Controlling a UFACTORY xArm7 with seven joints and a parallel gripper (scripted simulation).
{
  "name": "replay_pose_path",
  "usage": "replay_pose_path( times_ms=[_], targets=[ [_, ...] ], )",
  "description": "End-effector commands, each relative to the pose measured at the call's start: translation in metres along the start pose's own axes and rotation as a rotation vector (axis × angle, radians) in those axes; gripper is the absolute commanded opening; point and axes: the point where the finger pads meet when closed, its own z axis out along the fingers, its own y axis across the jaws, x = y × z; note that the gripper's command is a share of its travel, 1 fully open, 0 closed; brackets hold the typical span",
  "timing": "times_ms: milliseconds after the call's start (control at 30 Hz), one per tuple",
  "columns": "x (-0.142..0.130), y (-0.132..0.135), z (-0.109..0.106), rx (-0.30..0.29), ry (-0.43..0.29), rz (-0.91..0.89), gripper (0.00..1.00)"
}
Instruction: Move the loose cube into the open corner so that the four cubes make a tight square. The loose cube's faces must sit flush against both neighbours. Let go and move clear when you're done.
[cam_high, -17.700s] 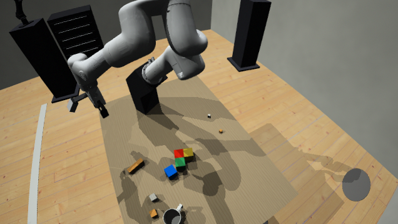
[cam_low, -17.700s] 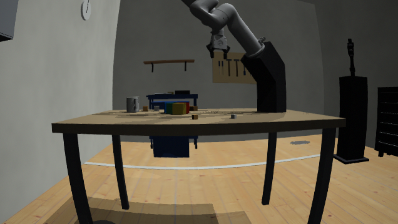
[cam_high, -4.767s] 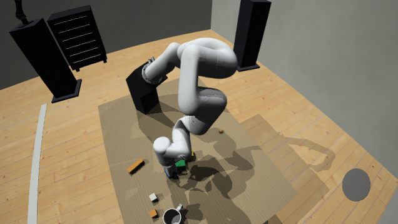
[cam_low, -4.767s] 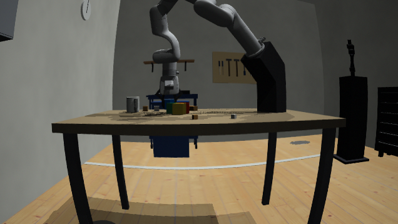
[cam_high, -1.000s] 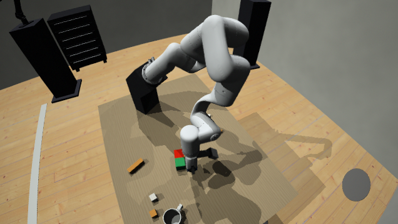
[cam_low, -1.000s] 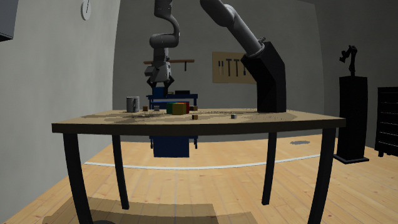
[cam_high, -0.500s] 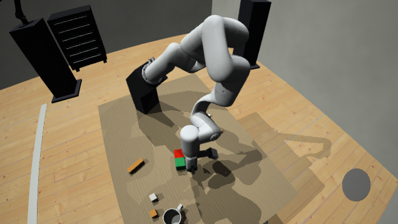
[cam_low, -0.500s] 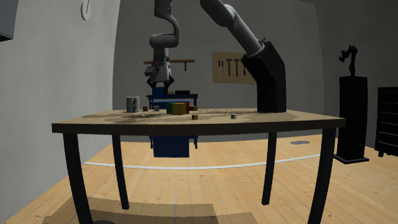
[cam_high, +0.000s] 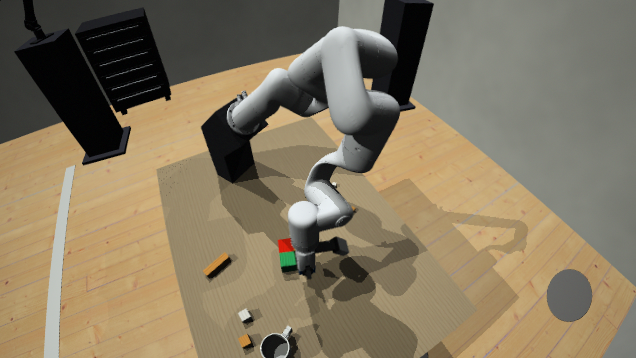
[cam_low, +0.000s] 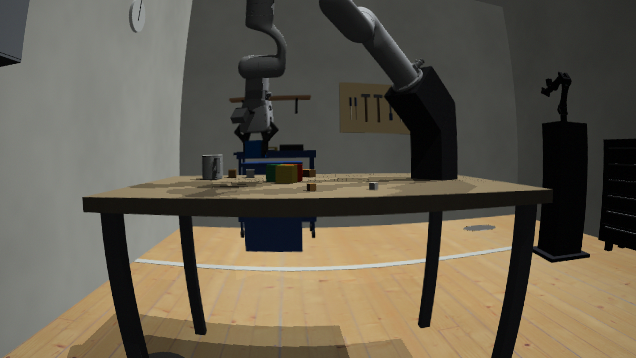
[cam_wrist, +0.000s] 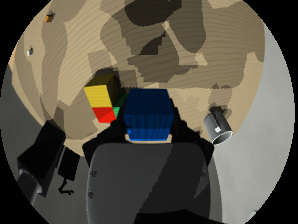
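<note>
My gripper (cam_high: 306, 270) (cam_low: 255, 142) (cam_wrist: 148, 105) is shut on a blue cube (cam_wrist: 149, 116) (cam_low: 254, 149) and holds it a little above the table. Three cubes stand together in an L on the table: red (cam_high: 285, 245) (cam_wrist: 104, 113) (cam_low: 299, 172), green (cam_high: 287, 260) (cam_low: 271, 172) (cam_wrist: 117, 111) and yellow (cam_low: 286, 173) (cam_wrist: 100, 94). In the wrist view the blue cube hangs right beside the green and red cubes, on the mug's side of the group. In the top view the arm hides the blue and yellow cubes.
A grey mug (cam_high: 274, 346) (cam_low: 212, 166) (cam_wrist: 217, 124) stands near the table's edge. An orange wooden bar (cam_high: 216, 264), a small white block (cam_high: 245, 315) and a small orange block (cam_high: 245, 340) lie on the table. The arm's black pedestal (cam_high: 227, 145) stands at the far end.
</note>
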Motion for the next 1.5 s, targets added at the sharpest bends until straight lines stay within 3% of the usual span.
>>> replay_pose_path(
  times_ms=[0,1467],
  targets=[
    [0.000,0.001,0.002,-0.003,-0.001,0.000,0.00],
    [0.000,0.001,0.059,-0.003,-0.001,0.000,0.00]
  ],
)
